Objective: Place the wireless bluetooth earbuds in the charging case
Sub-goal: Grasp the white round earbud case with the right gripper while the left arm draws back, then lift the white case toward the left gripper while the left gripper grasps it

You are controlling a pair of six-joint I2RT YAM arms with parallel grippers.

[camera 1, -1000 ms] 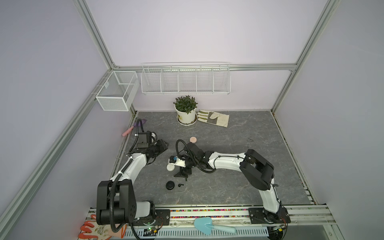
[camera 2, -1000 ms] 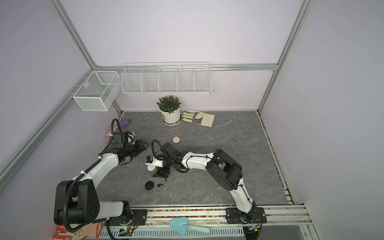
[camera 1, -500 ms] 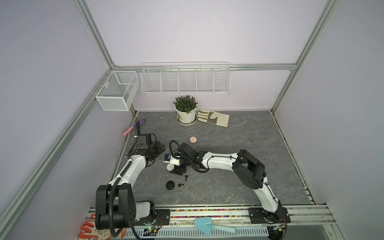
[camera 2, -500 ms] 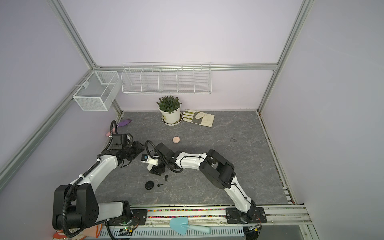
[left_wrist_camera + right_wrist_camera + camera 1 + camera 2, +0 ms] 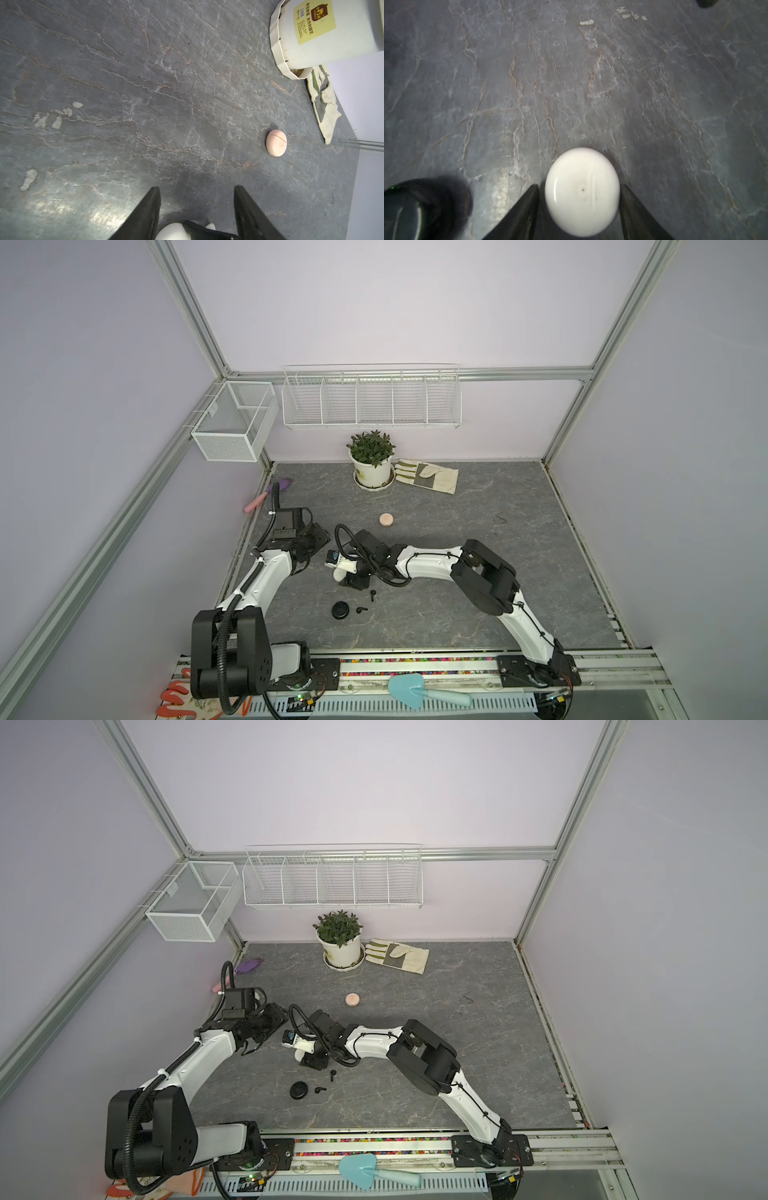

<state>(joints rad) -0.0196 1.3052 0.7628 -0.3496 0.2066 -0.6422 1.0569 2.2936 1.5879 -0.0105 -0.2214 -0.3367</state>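
A white round charging case (image 5: 582,192) lies on the slate floor, shown in both top views (image 5: 341,573) (image 5: 300,1053). My right gripper (image 5: 579,186) reaches in from the right and its black fingers press both sides of the case. Two black earbuds (image 5: 372,594) (image 5: 362,609) lie loose just in front of it, beside a shut black case (image 5: 340,610). A pink case (image 5: 276,143) sits farther back. My left gripper (image 5: 196,188) hovers left of the white case, open, with nothing between its fingertips.
A potted plant (image 5: 372,475) and a work glove (image 5: 428,477) stand at the back wall. A purple trowel (image 5: 270,495) lies at the back left. Wire baskets (image 5: 370,396) hang on the walls. A blue trowel (image 5: 415,689) rests on the front rail.
My right arm has slid left until its fingers sit round the white case, and its jaws have narrowed onto it. The left gripper has barely moved.
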